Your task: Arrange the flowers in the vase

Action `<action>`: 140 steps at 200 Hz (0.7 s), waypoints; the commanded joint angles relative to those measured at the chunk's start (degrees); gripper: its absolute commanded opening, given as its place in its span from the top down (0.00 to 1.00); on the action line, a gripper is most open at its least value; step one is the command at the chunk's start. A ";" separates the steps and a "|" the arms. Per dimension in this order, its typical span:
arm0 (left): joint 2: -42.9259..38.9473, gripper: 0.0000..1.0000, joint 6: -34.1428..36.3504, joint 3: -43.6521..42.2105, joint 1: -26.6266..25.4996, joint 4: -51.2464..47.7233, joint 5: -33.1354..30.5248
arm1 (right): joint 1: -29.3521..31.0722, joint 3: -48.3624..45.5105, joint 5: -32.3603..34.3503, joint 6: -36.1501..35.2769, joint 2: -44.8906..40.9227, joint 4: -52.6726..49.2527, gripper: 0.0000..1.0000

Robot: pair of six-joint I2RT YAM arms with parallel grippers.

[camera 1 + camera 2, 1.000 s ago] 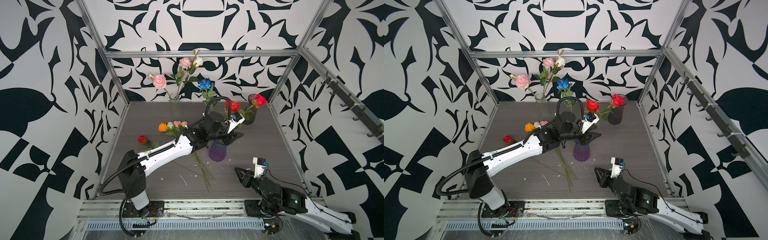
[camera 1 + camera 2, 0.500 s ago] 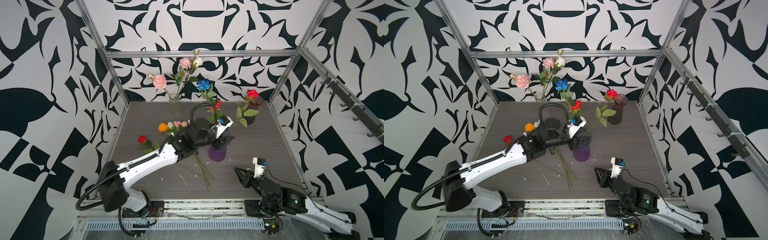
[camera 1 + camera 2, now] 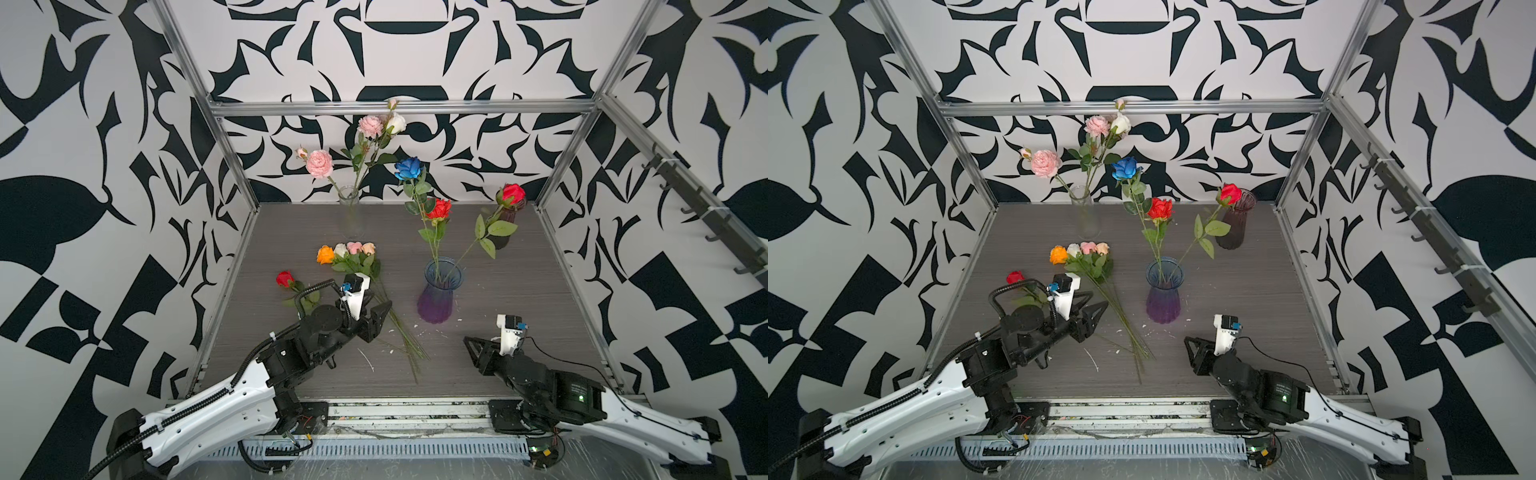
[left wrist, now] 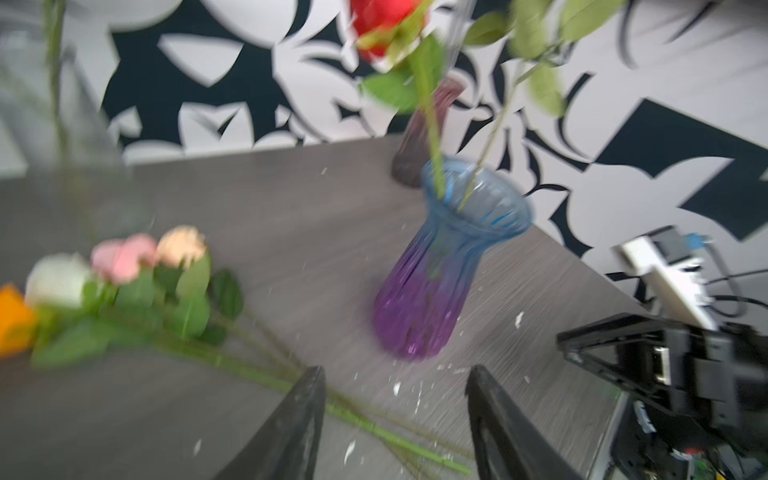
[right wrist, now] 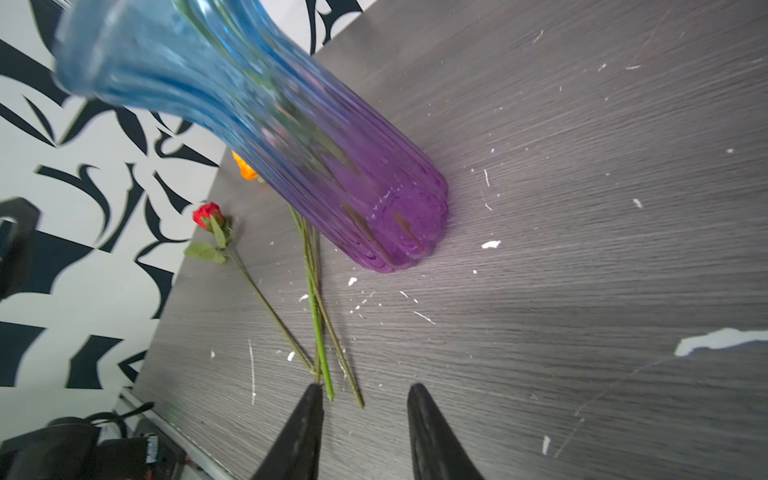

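Blue-to-purple ribbed glass vase (image 3: pixel 436 299) stands upright mid grey wood-grain worktop (image 3: pixel 519 291), between both arms, so I judge either one can reach its mouth. Three stems are in it already: a blue rose (image 3: pixel 409 168), a red rose (image 3: pixel 439 208) and a second red rose (image 3: pixel 512 193) that leans out over the flared rim toward the dark smoky glass vase (image 3: pixel 505 237) at the back. A clear glass cylinder vase (image 3: pixel 351 212) at the back holds pink blooms and a white one. Still to go: the bunch of orange, white, pink and peach roses (image 3: pixel 347 249) lies flat, heads to the rear and stems fanned toward me, which looks like the easy end to grab. A single red rose (image 3: pixel 284 279) lies left of it, partly behind the left arm. The left tool (image 4: pixel 395 372) has its fingers apart with nothing between them, just beside the bunch's stems; my guess is it is lining up the next pick. The right tool (image 5: pixel 365 388) is also parted and empty, low near the stem ends and pointed at the vase base, probably on standby to steady it.
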 commanded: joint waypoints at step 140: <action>-1.65 0.44 -52.09 -7.89 3.07 -24.70 -23.47 | 0.05 23.99 -12.39 -16.09 45.25 11.05 0.60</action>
